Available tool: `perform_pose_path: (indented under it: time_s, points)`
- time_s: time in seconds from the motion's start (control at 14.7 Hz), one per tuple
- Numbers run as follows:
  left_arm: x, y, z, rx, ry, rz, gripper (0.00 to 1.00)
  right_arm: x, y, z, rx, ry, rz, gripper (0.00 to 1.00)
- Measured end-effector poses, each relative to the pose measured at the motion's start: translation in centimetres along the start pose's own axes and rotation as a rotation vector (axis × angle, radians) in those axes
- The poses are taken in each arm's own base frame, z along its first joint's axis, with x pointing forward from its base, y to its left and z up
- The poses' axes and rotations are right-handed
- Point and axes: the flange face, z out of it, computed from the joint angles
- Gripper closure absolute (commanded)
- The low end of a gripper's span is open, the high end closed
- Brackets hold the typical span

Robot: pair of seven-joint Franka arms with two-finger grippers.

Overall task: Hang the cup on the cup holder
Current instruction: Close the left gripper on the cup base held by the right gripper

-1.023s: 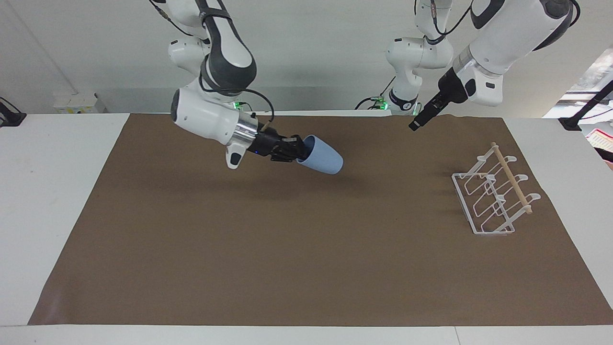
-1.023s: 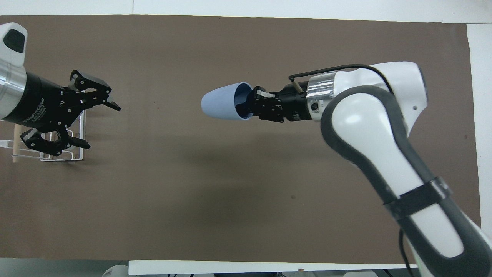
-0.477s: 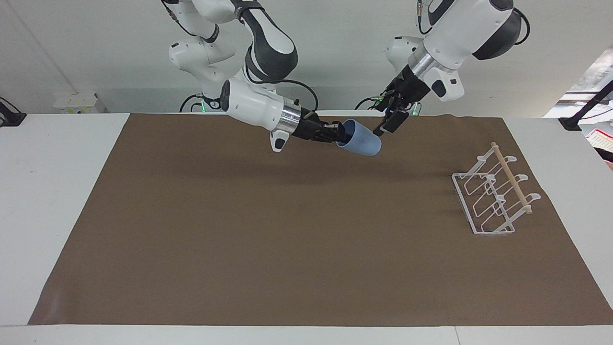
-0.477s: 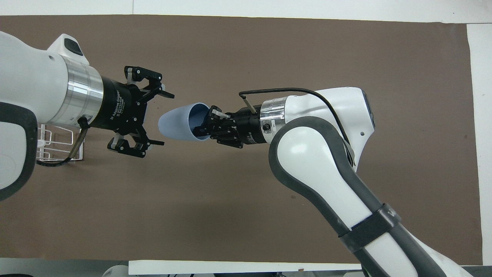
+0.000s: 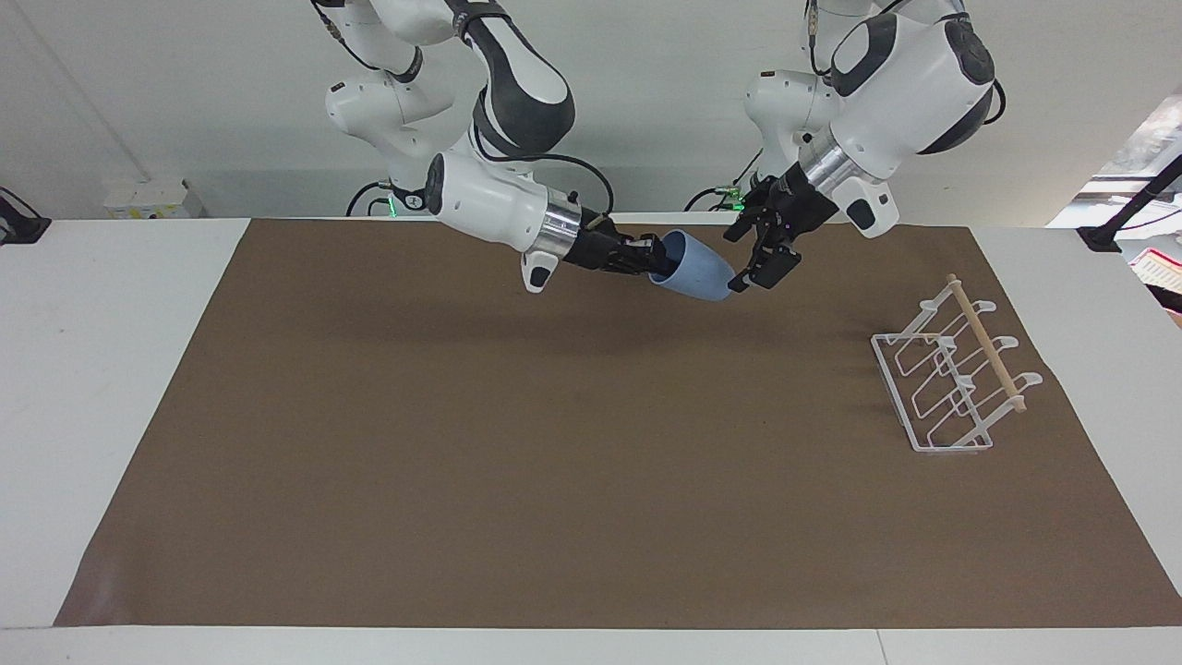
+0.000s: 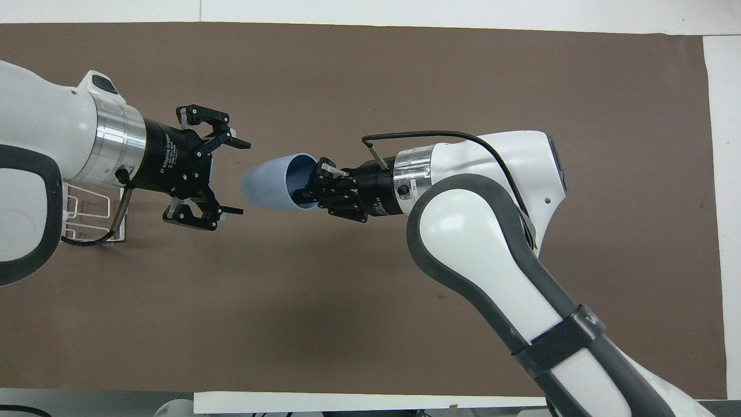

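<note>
Hands first: right hand (image 5: 646, 257) pinching rim of light-blue cup (image 5: 694, 267), one finger inside the mouth, cup carried on its side in the air over brown mat (image 5: 554, 443), rounded base aimed toward cup holder (image 5: 956, 369). Left hand (image 5: 759, 254) spread wide, fingertips flanking the cup's base, one either side; touching or not, cannot tell. Seen from overhead, same left hand (image 6: 228, 174) facing cup (image 6: 272, 188) base-on, right hand (image 6: 312, 188) at the open mouth.

Outward from the cup holder: white wire rack with wooden dowel across its top, standing on the mat at the left arm's end of white desk (image 5: 92, 369), well apart from the cup. In the overhead view, rack (image 6: 87, 208) mostly hidden under the left arm. Open mat between cup and cup holder; only the left hand and its forearm in that line.

Against half a second ago: cup and right hand almost unmoved, dipped slightly. Left hand dropped lower and turned, closing in around the cup's base, spread unchanged. A full second back: cup held farther from the cup holder, left hand nearer to it.
</note>
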Motion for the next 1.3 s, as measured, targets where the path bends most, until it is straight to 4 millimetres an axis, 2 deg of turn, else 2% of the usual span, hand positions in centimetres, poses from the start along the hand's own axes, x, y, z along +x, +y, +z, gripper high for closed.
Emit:
perform_pose_path:
  time_s: [0.34,0.41,0.48,0.55,0.61,1.16,1.23,1.3]
  points:
    - [0.9,0.1,2.1,-0.027,-0.045,-0.045,0.01,0.0,0.1,0.0,0.000,0.001,0.001,1.00]
    - [0.9,0.0,2.3,-0.025,-0.045,-0.046,0.08,0.1,0.1,0.0,0.000,0.001,0.001,1.00]
    - [1.0,0.0,2.5,-0.023,-0.044,-0.047,0.39,0.1,0.1,0.0,0.000,0.001,0.002,1.00]
    - [1.0,0.0,2.6,-0.022,-0.044,-0.047,0.84,0.1,0.1,0.0,0.000,0.001,0.002,1.00]
    - [1.0,-0.1,2.6,-0.021,-0.044,-0.047,1.00,0.2,0.1,-0.1,0.002,0.010,0.004,1.00]
    - [0.8,-0.1,2.8,-0.026,-0.042,-0.044,1.00,0.6,0.4,-0.4,0.003,0.021,0.011,0.99]
    - [0.8,-0.1,2.8,-0.026,-0.042,-0.044,1.00,0.6,0.4,-0.4,0.003,0.021,0.011,0.87]
    - [0.8,-0.1,2.8,-0.026,-0.042,-0.044,1.00,0.6,0.4,-0.4,0.003,0.022,0.011,0.41]
